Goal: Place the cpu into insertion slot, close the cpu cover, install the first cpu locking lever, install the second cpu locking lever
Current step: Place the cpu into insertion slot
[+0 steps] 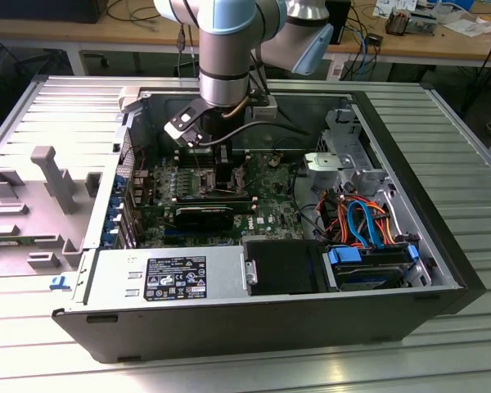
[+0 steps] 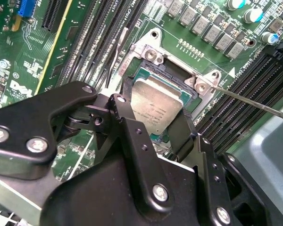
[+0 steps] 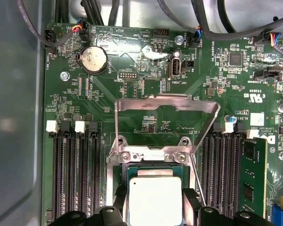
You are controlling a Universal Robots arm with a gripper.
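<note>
Step in hand: seating the cpu (image 2: 158, 106) in the insertion slot (image 2: 153, 52).

- Gripper (image 2: 153, 117) clenched on the cpu, one finger on each of two opposite edges, silvery top facing up
- Chip sits directly over the socket, at or just above it; whether it is fully seated, cannot tell
- In the first wrist view the cpu cover (image 3: 166, 99) stands flipped open behind the socket, window clear of the chip
- Thin locking lever (image 2: 245, 101) swung out to one side, not hooked

To do it well, as I judge it: keep the chip flat and square to the socket rim, all four edges parallel to it. Lower straight, no sideways slide, since the contacts underneath likely bend easily. No pressing; it should drop in by its own fit. Let go only once it lies level, and open the fingers without dragging an edge or catching the cover
</note>
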